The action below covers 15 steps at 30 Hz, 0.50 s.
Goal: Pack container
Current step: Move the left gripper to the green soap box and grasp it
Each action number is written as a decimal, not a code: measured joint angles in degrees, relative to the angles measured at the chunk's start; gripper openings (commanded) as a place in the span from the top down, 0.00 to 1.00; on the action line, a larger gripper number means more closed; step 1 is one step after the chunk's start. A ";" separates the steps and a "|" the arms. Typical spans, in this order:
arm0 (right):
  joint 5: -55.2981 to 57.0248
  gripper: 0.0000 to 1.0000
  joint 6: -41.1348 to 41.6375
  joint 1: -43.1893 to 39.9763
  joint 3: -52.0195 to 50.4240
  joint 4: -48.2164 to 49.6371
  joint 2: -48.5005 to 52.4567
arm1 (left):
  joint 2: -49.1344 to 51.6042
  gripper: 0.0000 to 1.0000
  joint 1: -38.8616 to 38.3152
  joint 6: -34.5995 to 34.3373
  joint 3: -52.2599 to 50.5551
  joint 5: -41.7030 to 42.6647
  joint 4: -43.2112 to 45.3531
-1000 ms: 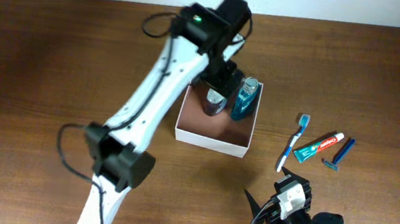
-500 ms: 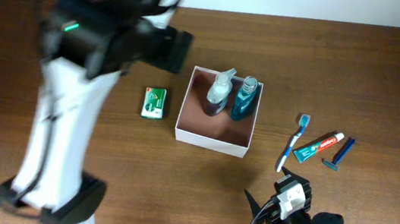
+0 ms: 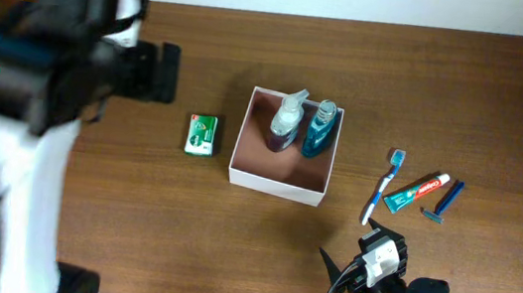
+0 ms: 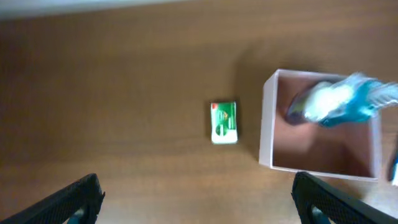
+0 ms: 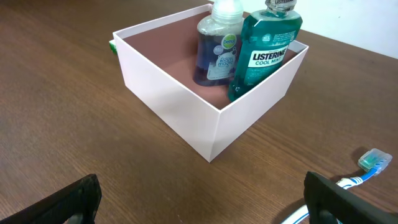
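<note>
The container [image 3: 277,182], a white-walled box with a reddish-brown inside, stands mid-table. It holds an upright soap bottle [image 3: 285,124] and a blue-green mouthwash bottle [image 3: 320,129]. The right wrist view shows the container [image 5: 168,93] with both bottles. The left wrist view shows it blurred [image 4: 266,124]. A small green soap box [image 3: 202,134] lies just left of the container, also in the left wrist view [image 4: 224,122]. My left gripper [image 4: 199,202] is open and empty, high above the table left of the soap box. My right gripper [image 5: 205,202] is open and empty, near the front edge.
A toothbrush [image 3: 382,186], a toothpaste tube [image 3: 418,193] and a blue razor [image 3: 442,202] lie on the table right of the container. The toothbrush head shows in the right wrist view [image 5: 375,160]. The left arm [image 3: 13,136] stands blurred at the far left.
My left arm has swung left, away from above the container, uncovering the green soap box. The soap bottle stays standing in the container. The right arm has not moved.
</note>
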 measured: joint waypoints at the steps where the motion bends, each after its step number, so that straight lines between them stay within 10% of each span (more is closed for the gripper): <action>1: 0.00 0.01 0.00 0.00 -0.02 -0.02 0.00 | 1.55 0.01 0.00 -0.90 -4.52 0.26 3.04; 15: 0.00 0.01 0.02 0.00 0.00 -0.02 0.00 | 19.65 0.04 0.00 -3.43 -30.99 5.49 25.31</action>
